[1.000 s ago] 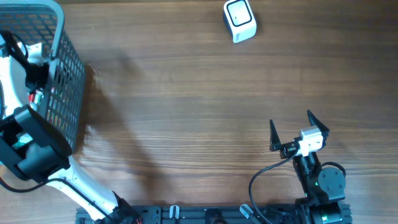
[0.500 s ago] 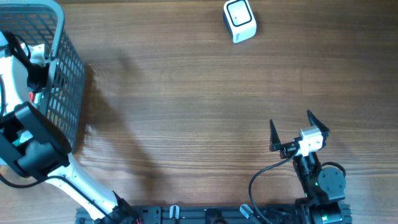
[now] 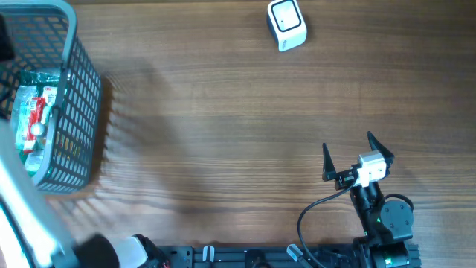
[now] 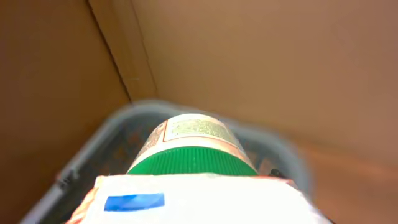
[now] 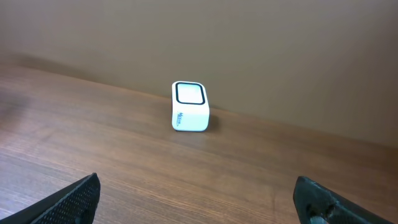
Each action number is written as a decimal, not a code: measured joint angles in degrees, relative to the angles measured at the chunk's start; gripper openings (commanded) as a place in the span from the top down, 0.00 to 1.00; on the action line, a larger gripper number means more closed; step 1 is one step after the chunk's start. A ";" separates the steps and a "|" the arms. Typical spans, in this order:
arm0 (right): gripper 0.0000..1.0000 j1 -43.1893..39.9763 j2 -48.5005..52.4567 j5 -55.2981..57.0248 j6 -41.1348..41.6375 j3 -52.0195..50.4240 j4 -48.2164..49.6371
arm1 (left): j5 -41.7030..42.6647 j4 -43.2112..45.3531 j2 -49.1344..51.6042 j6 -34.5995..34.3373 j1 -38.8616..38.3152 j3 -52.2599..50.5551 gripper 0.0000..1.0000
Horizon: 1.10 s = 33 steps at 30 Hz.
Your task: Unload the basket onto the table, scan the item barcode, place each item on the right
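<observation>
Wooden worktop [image 3: 223, 112] carries a mesh basket [image 3: 74, 112] at far left. Right gripper [image 3: 347, 141], near right, stands wide open and empty. Scanner [image 3: 286, 24] lies far, well right of the basket. Green-capped jar [image 4: 189, 146] is lifted out of the basket, nearest the left arm. The left gripper is partly closed, most likely holding an item.

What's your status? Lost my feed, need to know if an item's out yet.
Right gripper open, empty. Left gripper unseen; green-capped jar and white packet fill its camera, basket blurred behind. Scanner unobstructed on table.
</observation>
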 measured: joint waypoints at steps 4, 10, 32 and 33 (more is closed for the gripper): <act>0.00 0.00 0.00 0.00 0.00 0.00 0.00 | 0.17 -1.75 -9.75 -5.55 -4.31 0.17 0.68; 0.00 0.00 0.00 0.02 0.00 0.00 0.00 | 0.31 -14.62 -13.16 -10.60 -16.02 0.33 0.69; 0.00 0.00 0.00 0.00 0.00 0.00 0.00 | -10.14 -31.17 15.41 -40.81 -62.60 0.17 0.75; 0.00 0.00 0.00 0.00 0.00 0.00 0.00 | -10.78 -30.12 17.77 -41.70 -64.89 0.15 0.75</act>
